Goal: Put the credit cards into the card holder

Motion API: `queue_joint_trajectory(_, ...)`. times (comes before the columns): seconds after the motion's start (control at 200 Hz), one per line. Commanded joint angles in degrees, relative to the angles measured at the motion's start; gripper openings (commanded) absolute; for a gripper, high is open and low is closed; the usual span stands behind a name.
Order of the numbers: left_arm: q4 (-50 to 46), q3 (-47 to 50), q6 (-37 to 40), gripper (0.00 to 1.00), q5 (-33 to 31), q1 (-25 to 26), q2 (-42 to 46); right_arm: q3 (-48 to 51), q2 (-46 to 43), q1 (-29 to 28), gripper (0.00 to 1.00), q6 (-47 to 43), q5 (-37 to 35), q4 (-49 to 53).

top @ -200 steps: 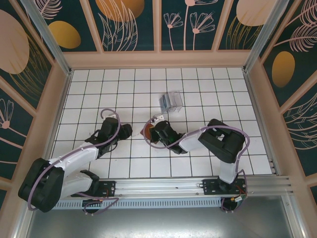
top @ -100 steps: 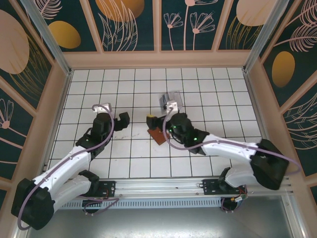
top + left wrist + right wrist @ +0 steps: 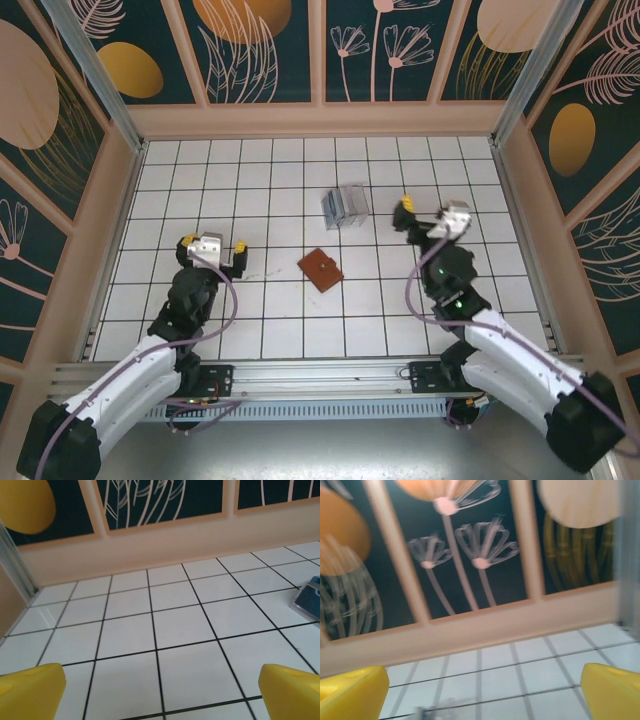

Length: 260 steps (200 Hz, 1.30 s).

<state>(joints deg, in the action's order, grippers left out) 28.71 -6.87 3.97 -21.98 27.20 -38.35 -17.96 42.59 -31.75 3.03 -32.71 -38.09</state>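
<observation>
The card holder (image 3: 320, 269), a flat reddish-brown wallet, lies closed on the white tiles near the middle, with no gripper touching it. Blue credit cards (image 3: 308, 599) stand inside a clear plastic box (image 3: 345, 206) behind the holder. My left gripper (image 3: 212, 243) hovers well to the holder's left, open, and its yellow fingertips (image 3: 30, 692) stand wide apart over bare tile. My right gripper (image 3: 432, 212) is raised to the right of the box, also open and empty. In the blurred right wrist view its fingertips (image 3: 615, 690) frame the back wall.
Patterned walls (image 3: 320, 50) close in the tiled floor (image 3: 270, 320) on three sides, with a beige ledge (image 3: 160, 545) along their base. A metal rail (image 3: 330, 380) with both arm bases runs along the near edge.
Both arms have drawn back from the card holder, left arm leftward, right arm to the right and up. Both grippers have opened, and the holder now lies free.
</observation>
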Motion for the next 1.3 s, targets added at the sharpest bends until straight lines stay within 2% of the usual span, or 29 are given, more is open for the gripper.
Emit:
queue_joint_trajectory(0.0, 11.49, 2.29, 6.86, 0.99, -4.48, -0.22, -0.79, 8.05, -5.85, 6.91, 0.99, -2.57, 3.08, -6.66)
queue_joint_trajectory(0.075, 16.45, 4.57, 9.29, 0.99, -7.27, -0.35, -3.27, 11.47, -8.23, 13.62, 0.99, -2.05, 10.51, -2.78)
queue_joint_trajectory(0.155, 26.02, 7.39, 10.20, 0.99, -8.44, -2.17, -7.81, 16.83, -6.19, 19.53, 0.99, -1.71, 16.34, -7.50)
queue_joint_trajectory(0.25, 26.27, 5.48, 6.21, 0.99, -2.74, -7.92, -14.85, 21.74, 0.66, 24.06, 0.99, -0.79, 18.78, -17.12)
queue_joint_trajectory(0.365, 29.64, 3.48, 2.91, 0.99, 1.44, -11.95, -23.04, 18.45, 11.08, 28.65, 0.99, 0.92, 25.58, -19.59)
queue_joint_trajectory(0.505, 38.46, 2.21, -4.23, 0.99, 5.43, -17.64, -29.55, 15.48, 22.37, 30.14, 0.99, -0.42, 27.84, -27.61)
queue_joint_trajectory(0.606, 41.71, -1.11, -3.97, 0.99, 3.10, -18.34, -36.11, 12.55, 31.18, 30.66, 0.99, -2.04, 27.90, -34.05)
queue_joint_trajectory(0.656, 44.88, -1.72, -3.60, 0.99, 2.25, -18.58, -38.85, 10.39, 34.16, 30.88, 0.99, -2.81, 27.69, -33.44)
queue_joint_trajectory(0.746, 51.74, -1.29, -4.26, 0.99, 1.86, -19.85, -44.42, 9.55, 41.08, 32.48, 0.99, -1.00, 27.39, -38.48)
queue_joint_trajectory(0.806, 50.48, -2.27, -4.55, 0.99, 2.29, -20.29, -45.31, 9.01, 46.42, 33.84, 0.99, -0.37, 29.26, -43.49)
queue_joint_trajectory(0.866, 48.59, -3.07, -5.17, 0.99, 3.04, -20.91, -45.24, 6.12, 45.12, 33.81, 0.99, -1.42, 31.56, -35.00)
queue_joint_trajectory(0.921, 48.25, -3.76, -5.86, 0.99, 3.99, -21.77, -46.20, 4.70, 45.41, 33.45, 0.99, -2.00, 31.58, -33.09)
queue_joint_trajectory(0.961, 47.31, -4.34, -6.70, 0.99, 7.86, -23.37, -47.59, 4.84, 45.79, 33.50, 0.99, -1.96, 31.58, -34.11)
queue_joint_trajectory(1.001, 52.13, -4.64, -7.24, 0.99, 8.55, -24.34, -50.85, 4.65, 45.53, 33.41, 0.99, -1.93, 31.57, -33.04)
queue_joint_trajectory(1.056, 44.72, -5.70, -8.18, 0.99, 7.87, -24.46, -48.15, 4.71, 45.57, 33.42, 0.99, -1.97, 31.57, -33.30)
queue_joint_trajectory(1.101, 47.55, -5.94, -8.49, 0.99, 7.22, -24.56, -49.88, 4.77, 45.59, 33.42, 0.99, -1.97, 31.58, -33.59)
queue_joint_trajectory(1.296, 46.01, -5.86, -8.45, 0.99, 7.35, -24.65, -48.96, 4.68, 45.57, 33.33, 0.99, -2.06, 31.56, -33.34)
